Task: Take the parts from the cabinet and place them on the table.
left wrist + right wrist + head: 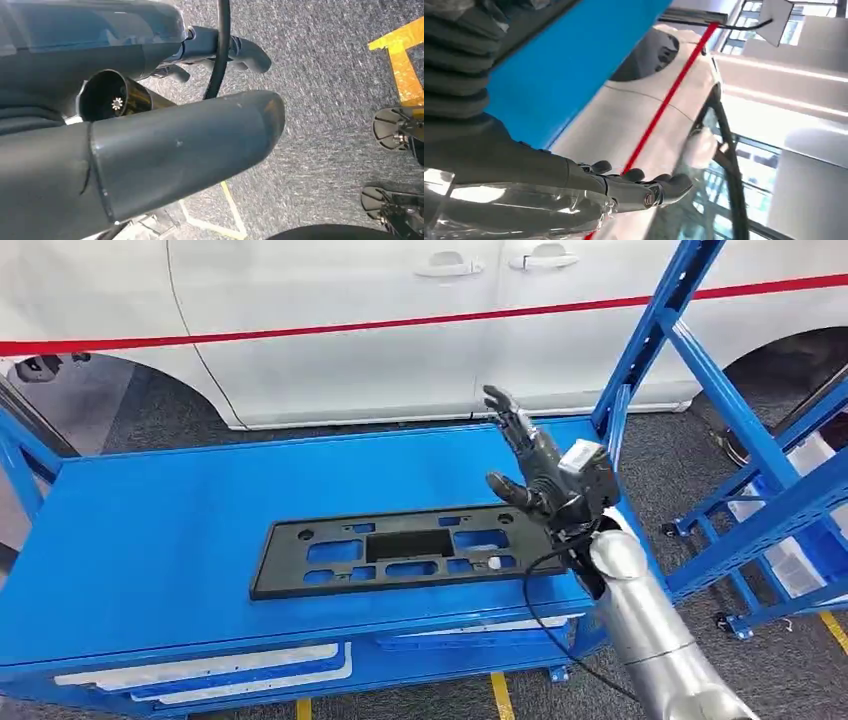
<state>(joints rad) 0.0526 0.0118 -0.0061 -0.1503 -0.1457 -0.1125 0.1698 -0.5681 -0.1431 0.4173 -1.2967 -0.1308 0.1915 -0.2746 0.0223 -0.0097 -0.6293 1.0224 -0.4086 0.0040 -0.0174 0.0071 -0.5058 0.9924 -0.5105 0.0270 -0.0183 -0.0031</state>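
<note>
White car body with a red stripe (400,330) stands behind everything, beyond the far edge of the blue metal counter (150,540). A blue steel rack frame (700,370) rises at the counter's right end. On the counter, toward its near right part, the flat black plastic plate-holder part with rectangular cut-outs (400,552) lies flat, long side parallel to the near edge. My right hand (525,465) hovers just above the part's right end, fingers spread, holding nothing. My left hand (165,145) hangs over grey carpet floor (325,75); I cannot tell whether it is spread or closed.
</note>
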